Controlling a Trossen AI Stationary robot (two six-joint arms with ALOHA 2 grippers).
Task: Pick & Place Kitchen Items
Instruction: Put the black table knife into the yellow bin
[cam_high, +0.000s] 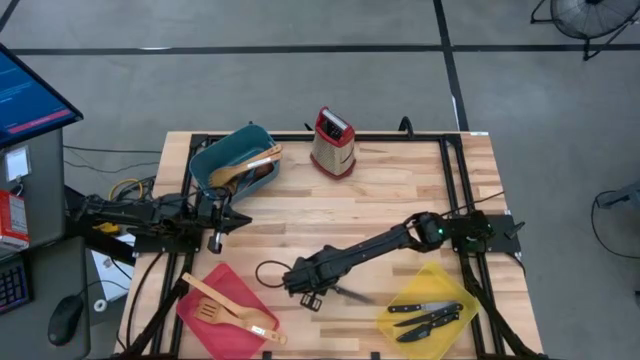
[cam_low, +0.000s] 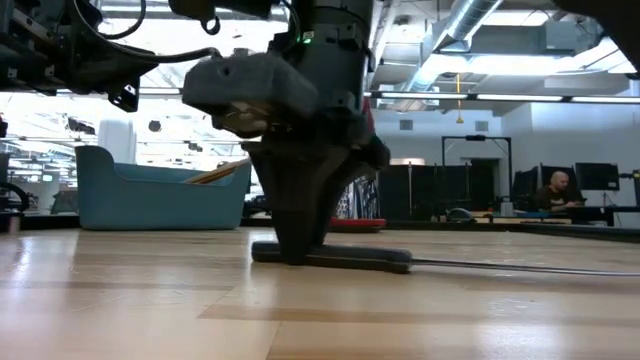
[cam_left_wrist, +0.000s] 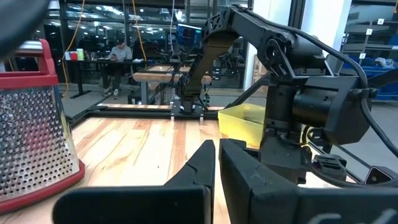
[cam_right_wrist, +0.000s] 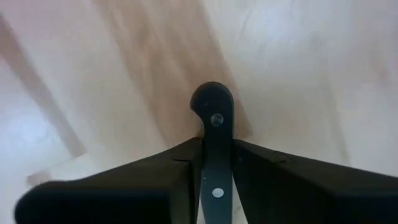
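Note:
A black-handled steel knife (cam_high: 335, 291) is held just above the wooden table (cam_high: 400, 190) near its front middle, with its blade (cam_low: 520, 267) pointing toward the table's right. My right gripper (cam_high: 304, 288) stands over the knife's handle and is shut on it. My left gripper (cam_high: 236, 218) is shut and empty at the table's left, just in front of the teal bin (cam_high: 232, 160). That bin holds wooden utensils (cam_high: 255, 163). My right gripper pinches the knife's black handle (cam_right_wrist: 216, 134) between its two fingers (cam_low: 292, 235), a little in from the butt end (cam_right_wrist: 211, 99), which sticks out past them. The fingers point down from above and lie across the handle. The knife is held level just above the table.
A red bin (cam_high: 222, 308) with wooden spatulas (cam_high: 228, 310) sits at the near left. A yellow bin (cam_high: 432, 290) with black-handled knives (cam_high: 428, 315) sits at the near right. A red-topped steel box grater (cam_high: 332, 142) stands at the far middle. Bare wood lies between them.

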